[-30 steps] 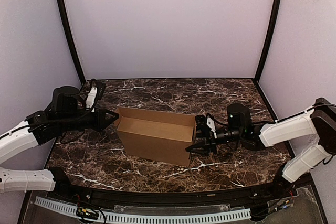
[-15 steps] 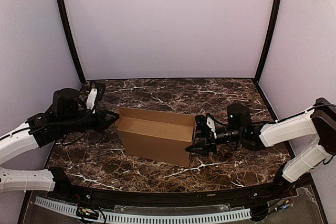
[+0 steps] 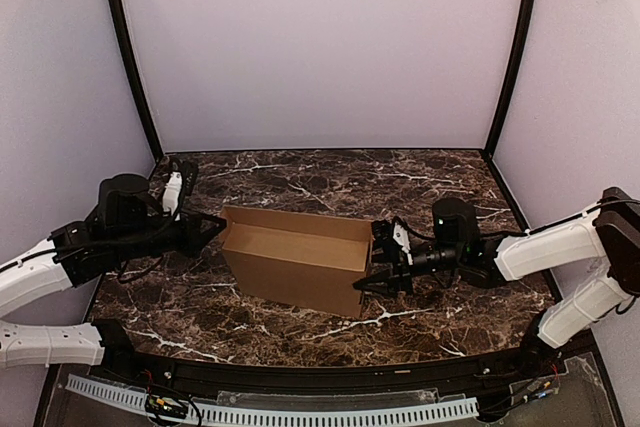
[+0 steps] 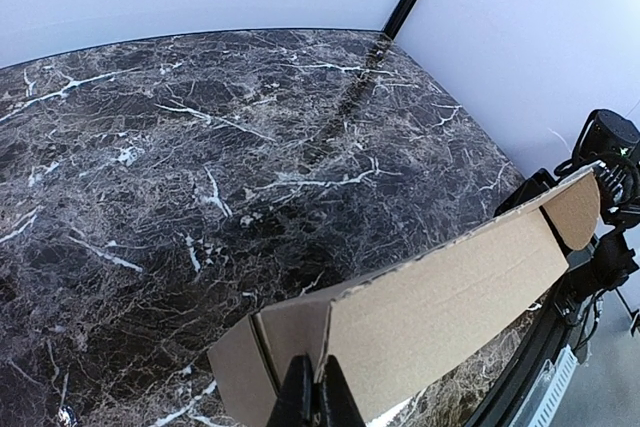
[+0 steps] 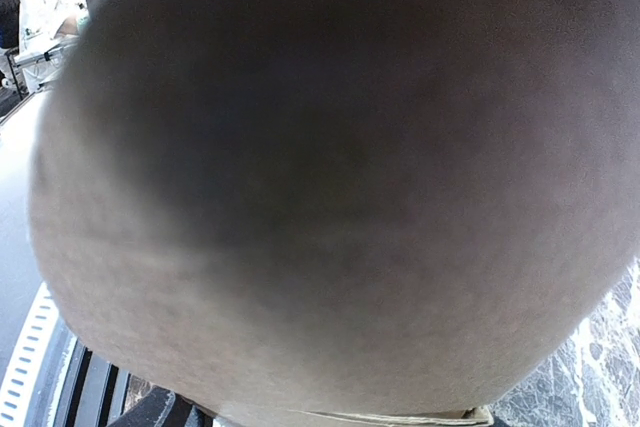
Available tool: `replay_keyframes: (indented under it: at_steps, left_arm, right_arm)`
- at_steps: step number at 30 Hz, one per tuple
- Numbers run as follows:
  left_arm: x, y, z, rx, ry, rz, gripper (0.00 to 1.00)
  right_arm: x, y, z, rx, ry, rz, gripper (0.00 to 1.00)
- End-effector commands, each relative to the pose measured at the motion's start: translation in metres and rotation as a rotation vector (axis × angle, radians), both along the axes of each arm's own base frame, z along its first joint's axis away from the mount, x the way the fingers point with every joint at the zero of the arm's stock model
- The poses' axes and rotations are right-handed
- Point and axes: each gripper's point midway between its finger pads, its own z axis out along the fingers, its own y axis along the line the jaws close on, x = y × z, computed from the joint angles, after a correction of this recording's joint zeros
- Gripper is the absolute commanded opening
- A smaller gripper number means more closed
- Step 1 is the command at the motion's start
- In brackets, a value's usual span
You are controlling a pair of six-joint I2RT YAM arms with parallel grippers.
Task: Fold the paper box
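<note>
Brown-black marble tabletop (image 3: pixel 300 172), veined in white, lying under everything. Plain brown corrugated paper box (image 3: pixel 300 272) near its middle, long side facing the arms, open side up — bare cardboard inside, every visible wall unprinted. From the left wrist view, one long wall of it running off to a rounded flap at the far end. Right wrist view filled with blurred cardboard right at the lens. Left tool (image 3: pixel 213 227) level with the box's left end, fingers (image 4: pixel 297 397) pressed together at the cardboard edge; cannot tell whether any cardboard is nipped between them. Right tool (image 3: pixel 378 259) up against the right end wall, fingers standing apart, one high and one low — nothing clearly clamped.
</note>
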Motion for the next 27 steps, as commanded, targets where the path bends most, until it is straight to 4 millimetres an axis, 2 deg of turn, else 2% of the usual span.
replay_keyframes:
  at_steps: [1, 8, 17, 27]
  left_arm:
    - [-0.037, 0.001, -0.063, 0.106, 0.211, -0.095, 0.01]
    - [-0.037, 0.008, -0.067, 0.107, 0.213, -0.057, 0.01]
    - [-0.034, 0.007, -0.067, 0.116, 0.216, -0.047, 0.01]
    - [-0.031, 0.007, -0.068, 0.128, 0.216, -0.038, 0.01]
  right_arm:
    - [0.01, 0.001, -0.004, -0.024, -0.053, -0.059, 0.29]
    - [0.012, 0.002, -0.002, -0.021, -0.063, -0.071, 0.34]
    - [0.019, 0.001, 0.007, -0.008, -0.082, -0.109, 0.55]
    - [0.018, -0.003, 0.021, 0.014, -0.102, -0.129, 0.71]
